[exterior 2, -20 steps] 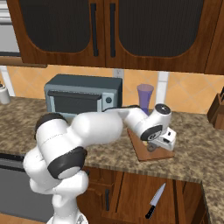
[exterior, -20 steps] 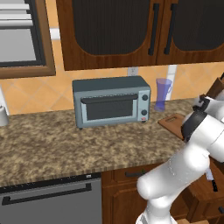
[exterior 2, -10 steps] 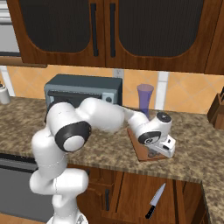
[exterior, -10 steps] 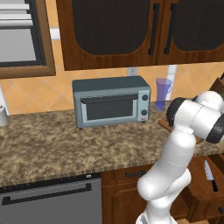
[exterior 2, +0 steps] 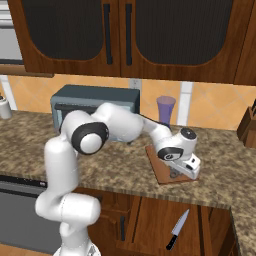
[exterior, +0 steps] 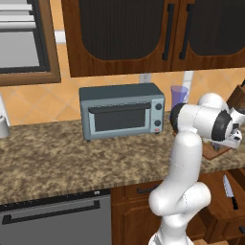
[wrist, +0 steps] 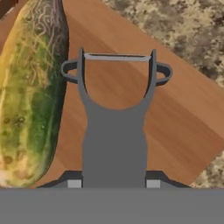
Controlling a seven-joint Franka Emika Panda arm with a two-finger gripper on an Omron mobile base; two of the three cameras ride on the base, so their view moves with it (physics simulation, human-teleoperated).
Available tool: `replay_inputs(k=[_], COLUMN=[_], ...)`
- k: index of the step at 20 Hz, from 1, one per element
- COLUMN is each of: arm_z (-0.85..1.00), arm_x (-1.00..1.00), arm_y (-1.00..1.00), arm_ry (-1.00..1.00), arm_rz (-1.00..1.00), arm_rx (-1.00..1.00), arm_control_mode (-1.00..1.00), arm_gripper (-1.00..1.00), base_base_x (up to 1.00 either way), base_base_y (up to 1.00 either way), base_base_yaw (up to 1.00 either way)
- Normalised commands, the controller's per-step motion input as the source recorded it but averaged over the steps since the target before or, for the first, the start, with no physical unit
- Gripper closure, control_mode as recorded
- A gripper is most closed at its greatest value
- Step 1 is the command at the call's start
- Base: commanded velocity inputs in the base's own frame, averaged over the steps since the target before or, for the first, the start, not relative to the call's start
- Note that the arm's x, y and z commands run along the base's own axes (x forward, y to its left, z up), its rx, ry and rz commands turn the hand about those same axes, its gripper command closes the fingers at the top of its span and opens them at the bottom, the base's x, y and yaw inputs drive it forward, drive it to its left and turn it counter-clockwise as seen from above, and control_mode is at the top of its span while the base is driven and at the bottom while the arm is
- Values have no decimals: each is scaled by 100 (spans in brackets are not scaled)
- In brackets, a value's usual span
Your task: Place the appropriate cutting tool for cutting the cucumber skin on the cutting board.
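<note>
Biggest thing here is the granite counter (exterior 2: 115, 170) running along under the dark wood cabinets (exterior 2: 125, 35), with a grey toaster oven (exterior: 122, 115) sitting at the back against the tile wall. Its door is shut and nothing can be made out through the glass. Right of the oven there's a purple cup (exterior 2: 166, 110) standing upright near the wall; can't tell if anything is in it. A dark knife block (exterior 2: 248, 127) sits at the far right end of the counter. The cutting board (exterior 2: 159, 167) lies flat near the front edge of the counter, to the right of the oven, and the cucumber (wrist: 26, 96) is lying on it, along the left of the hand view. The arm comes up from the base, bends over at the elbow and reaches down to the right so the hand sits low over the board, pointing down at it. The gripper (wrist: 114, 181) is clamped on the handle of the cutting tool (wrist: 116, 113), a grey Y-shaped peeler held right above the board's wood, just beside the cucumber; whether it's actually touching the board I can't tell. Also there's a kitchen knife (exterior 2: 178, 230) down in an open drawer below the counter.
</note>
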Motion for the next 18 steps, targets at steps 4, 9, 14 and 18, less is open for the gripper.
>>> replay_inputs(k=[4,9,14,18], arm_z=[-39,-11,-20,-27], arm_x=[29,33,4,0], arm_y=[0,0,8,44], arm_ry=[2,0,0,0], arm_rz=[-6,-4,-3,-3], arm_rx=[0,0,0,0], arm_control_mode=[-100,-100,-100,-100], arm_gripper=[100,100,100,-100], base_base_x=[0,0,0,0], base_base_y=[0,0,0,0], base_base_yaw=[0,0,0,0])
